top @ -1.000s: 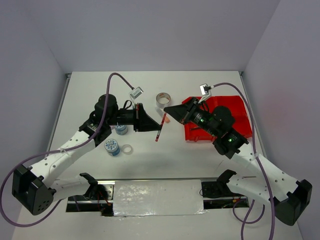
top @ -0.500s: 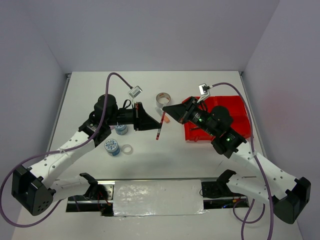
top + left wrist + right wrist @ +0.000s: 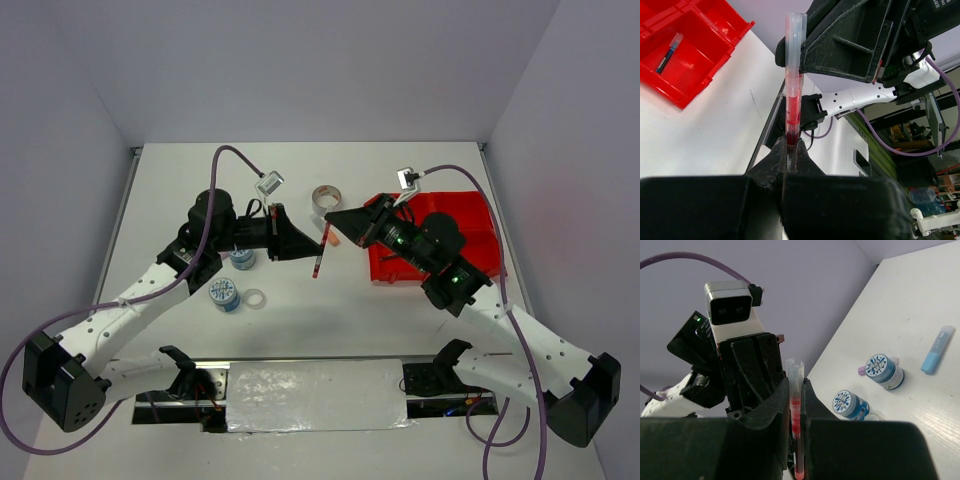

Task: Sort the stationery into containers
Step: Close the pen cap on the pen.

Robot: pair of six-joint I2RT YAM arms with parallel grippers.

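Note:
A thin red pen with a clear cap hangs in the air above the table's middle, held at both ends. My left gripper is shut on its lower end, and the left wrist view shows the pen rising out of that gripper. My right gripper is shut on the upper, capped part, which sits between its fingers. The red compartment bin lies on the right. A blue pen lies in one compartment.
A grey tape roll lies at the far middle. Two blue-white lidded jars and a clear tape ring sit under the left arm. A light-blue marker and a lilac marker end lie near the jars.
Both grippers stay shut on the red pen. The pen has shifted only slightly, its lower end drawing a little up and toward the left gripper.

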